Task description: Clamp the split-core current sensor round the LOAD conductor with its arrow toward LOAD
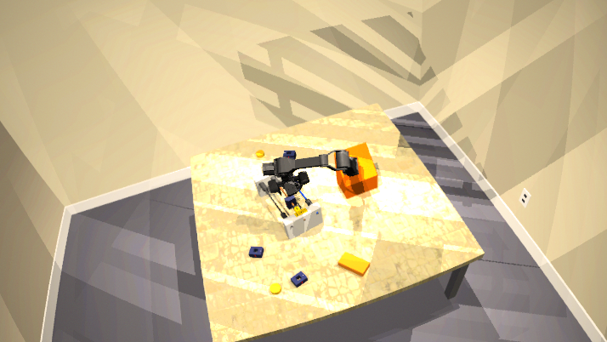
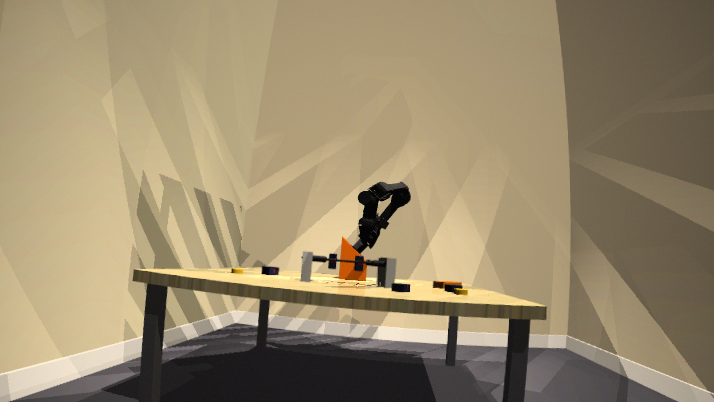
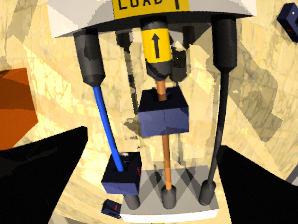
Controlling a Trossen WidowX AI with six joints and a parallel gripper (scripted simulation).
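The pincer (image 1: pixel 292 193) (image 2: pixel 356 248) (image 3: pixel 154 143) is hovering wide and empty above the copper conductor (image 1: pixel 284 196) (image 3: pixel 167 160), the sensor (image 1: pixel 290 202) (image 2: pixel 359 263) (image 3: pixel 161 116) sitting round it.

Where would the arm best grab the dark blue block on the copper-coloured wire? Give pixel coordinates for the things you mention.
Probably by its two opposite side faces, coming from above. The dark blue block (image 1: pixel 290 202) (image 3: pixel 161 117) sits around the copper-coloured wire (image 3: pixel 167 160), which leaves those sides bare, and the open gripper (image 3: pixel 154 143) has a finger out to either side. The blue wire (image 3: pixel 106 125) and black wire (image 3: pixel 223 110) run alongside, so the fingers should fit between them.
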